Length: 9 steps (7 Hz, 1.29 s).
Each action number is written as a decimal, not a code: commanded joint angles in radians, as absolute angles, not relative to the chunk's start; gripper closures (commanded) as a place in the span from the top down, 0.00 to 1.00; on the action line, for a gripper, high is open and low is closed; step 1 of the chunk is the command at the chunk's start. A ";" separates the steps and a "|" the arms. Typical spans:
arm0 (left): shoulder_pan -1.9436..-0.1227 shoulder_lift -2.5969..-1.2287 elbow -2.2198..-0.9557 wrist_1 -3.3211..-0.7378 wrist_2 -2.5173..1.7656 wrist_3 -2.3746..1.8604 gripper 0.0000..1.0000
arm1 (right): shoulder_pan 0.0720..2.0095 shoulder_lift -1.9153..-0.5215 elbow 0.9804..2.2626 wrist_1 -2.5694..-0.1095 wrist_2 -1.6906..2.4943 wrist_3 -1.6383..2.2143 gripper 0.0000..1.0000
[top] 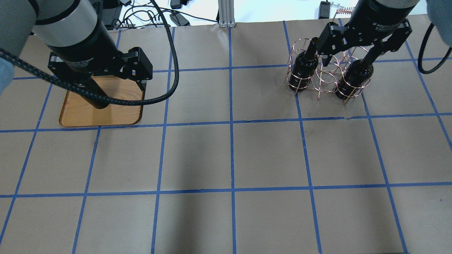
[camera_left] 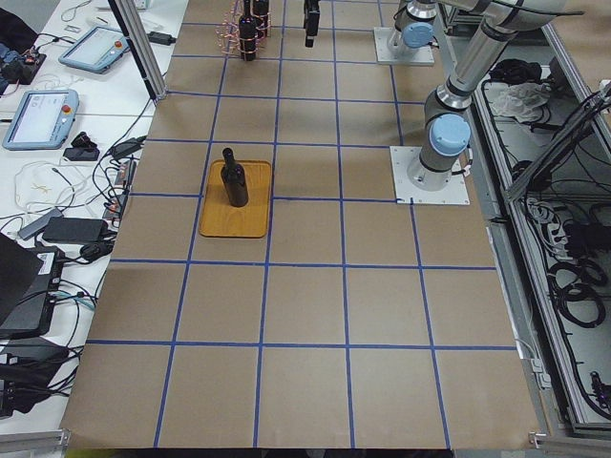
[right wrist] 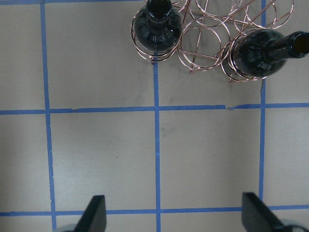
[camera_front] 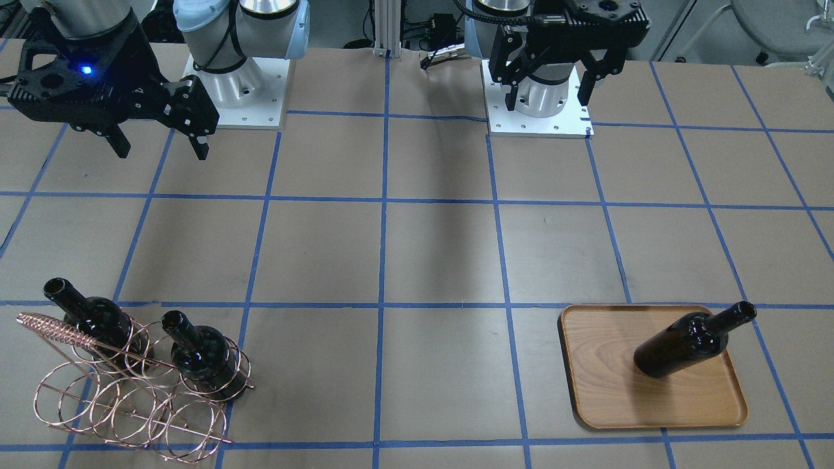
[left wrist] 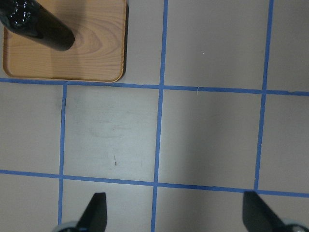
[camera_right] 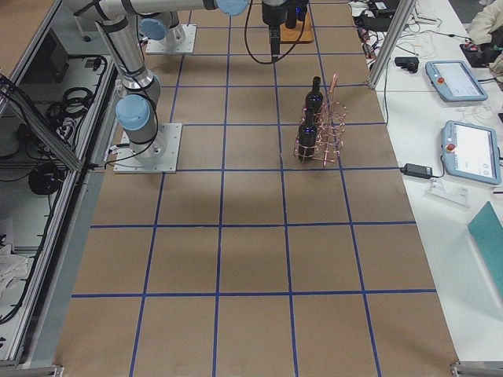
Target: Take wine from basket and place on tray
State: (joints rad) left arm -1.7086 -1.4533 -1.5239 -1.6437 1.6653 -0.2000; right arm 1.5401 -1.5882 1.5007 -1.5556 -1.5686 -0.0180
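Standing upright on the tray (camera_front: 599, 397), one bottle (camera_front: 684, 345) is clear of both hands. A second bottle (camera_front: 98, 319) and a third bottle (camera_front: 202, 355) stand apart in the wire basket (camera_front: 130, 407). The left hand (camera_front: 549, 101) hangs high above the worktop (camera_front: 443, 260), spread wide, holding nothing. The right hand (camera_front: 161, 151) is likewise spread and empty near the basket.

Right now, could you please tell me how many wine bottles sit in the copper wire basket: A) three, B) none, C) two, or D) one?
C: one bottle and a second bottle stand in the rings of the basket; the third bottle stands on the tray.
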 commanded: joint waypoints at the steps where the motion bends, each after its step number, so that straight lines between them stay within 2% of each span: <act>1: -1.706 -1.459 -1.523 -1.667 1.620 -0.198 1.00 | 1.540 -1.589 1.500 -1.555 -1.569 -0.018 1.00; 2: -1.691 -1.472 -1.522 -1.664 1.488 -0.198 1.00 | 1.540 -1.589 1.500 -1.555 -1.569 -0.018 1.00; 9: -1.652 -1.482 -1.526 -1.618 1.546 -0.150 1.00 | 1.540 -1.589 1.500 -1.555 -1.569 -0.018 1.00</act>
